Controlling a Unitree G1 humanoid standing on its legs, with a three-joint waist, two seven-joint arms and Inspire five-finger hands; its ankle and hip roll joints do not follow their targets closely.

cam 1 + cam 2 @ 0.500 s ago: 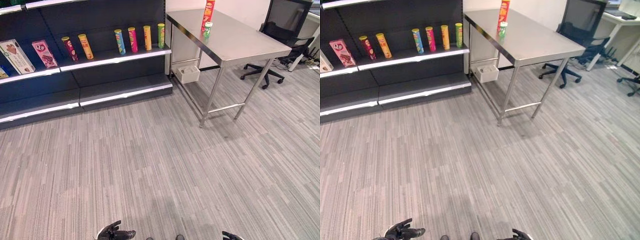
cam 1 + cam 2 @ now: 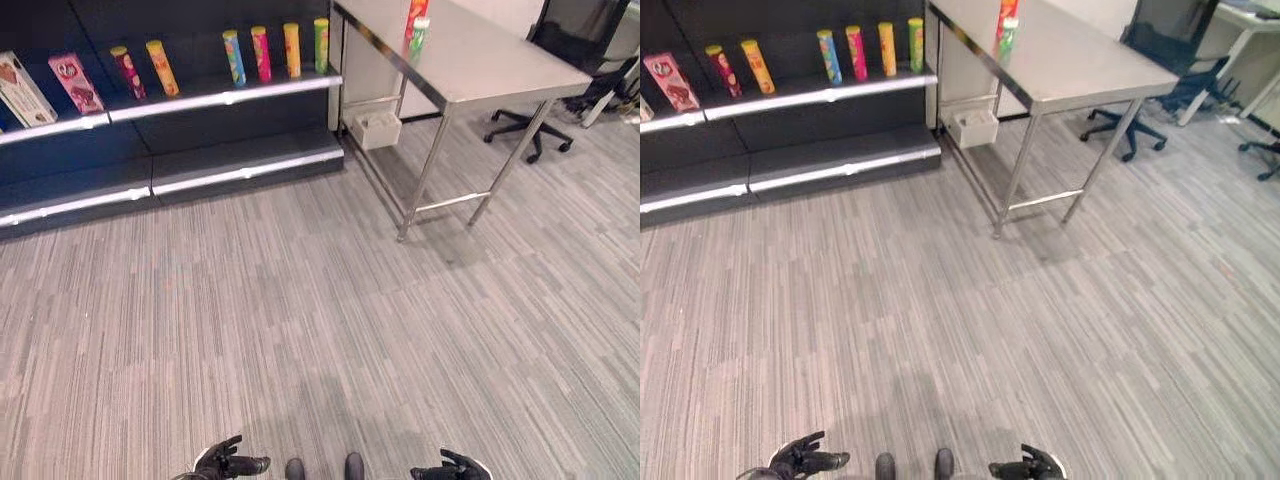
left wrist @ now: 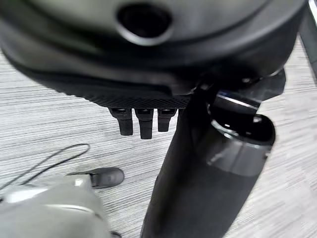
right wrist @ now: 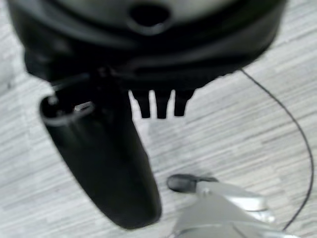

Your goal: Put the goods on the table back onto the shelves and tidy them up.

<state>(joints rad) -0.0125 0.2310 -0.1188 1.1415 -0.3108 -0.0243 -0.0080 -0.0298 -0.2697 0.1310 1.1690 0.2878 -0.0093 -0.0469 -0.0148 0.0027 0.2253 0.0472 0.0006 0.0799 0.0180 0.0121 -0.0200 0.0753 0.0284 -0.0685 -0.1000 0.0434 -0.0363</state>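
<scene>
A tall red can point(image 2: 416, 17) and a shorter green can point(image 2: 416, 37) stand at the far end of the steel table point(image 2: 500, 66) at upper right. The dark shelves point(image 2: 220, 96) at upper left carry several upright cans point(image 2: 261, 52) and two boxes point(image 2: 75, 82). My left hand point(image 2: 228, 463) and right hand point(image 2: 455, 466) hang low over the grey floor, far from table and shelves. In the left wrist view the left hand point(image 3: 213, 163) has straight fingers and holds nothing. The right hand point(image 4: 104, 163) looks the same in the right wrist view.
A small white bin point(image 2: 378, 129) sits on the floor under the table, beside the shelf end. A black office chair point(image 2: 545, 45) stands behind the table at right. Open grey carpet point(image 2: 320, 300) lies between me and the shelves.
The whole picture has shifted, so the camera has moved: shelves and table sit higher in view. Both hands show a little more at the bottom edge. The goods stand as before.
</scene>
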